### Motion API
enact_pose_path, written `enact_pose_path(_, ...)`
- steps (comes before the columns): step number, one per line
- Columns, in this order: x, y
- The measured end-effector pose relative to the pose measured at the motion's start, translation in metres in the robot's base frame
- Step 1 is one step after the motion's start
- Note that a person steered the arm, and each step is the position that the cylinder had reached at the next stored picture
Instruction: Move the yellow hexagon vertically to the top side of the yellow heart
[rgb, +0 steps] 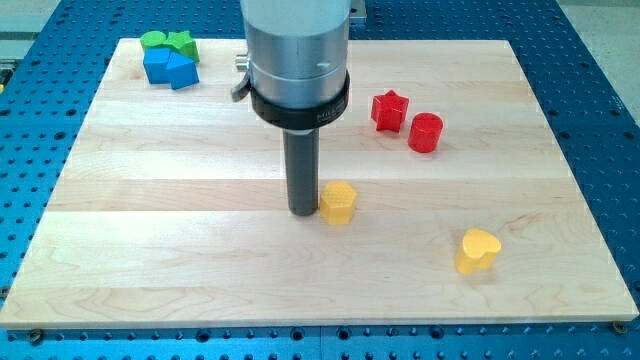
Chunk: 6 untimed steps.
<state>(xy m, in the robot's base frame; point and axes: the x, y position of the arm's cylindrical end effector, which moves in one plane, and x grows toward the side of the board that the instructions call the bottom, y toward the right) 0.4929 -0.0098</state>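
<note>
My tip (304, 211) rests on the wooden tabletop (180, 240), touching or just beside the view's left face of the yellow hexagon (338, 203). There is no claw on this arm, only the dark rod, so nothing is gripped and nothing can be; the block moves only by being shoved. The yellow heart (478, 251) lies well apart, toward the view's lower right, and the spot above it, on its top side, looks bare. From this contact a push toward the view's right seems the natural move, but several things could spoil it. If my tip meets the hexagon off-centre, the block may rotate and slip off the rod, ending short or skewed. If the push runs too low, the hexagon could strike the heart and knock it away, moving the very reference. If it runs too high or too far, it could approach the red cylinder (425, 132) and the red star (390, 110). The blue blocks (168, 68) and green blocks (168, 42) at the view's upper left are far from trouble.
</note>
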Motion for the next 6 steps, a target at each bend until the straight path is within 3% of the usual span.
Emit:
enact_pose_path(2, -0.001, 0.078)
enact_pose_path(3, -0.001, 0.080)
enact_pose_path(4, 0.000, 0.030)
enact_pose_path(5, 0.038, 0.019)
enact_pose_path(6, 0.056, 0.052)
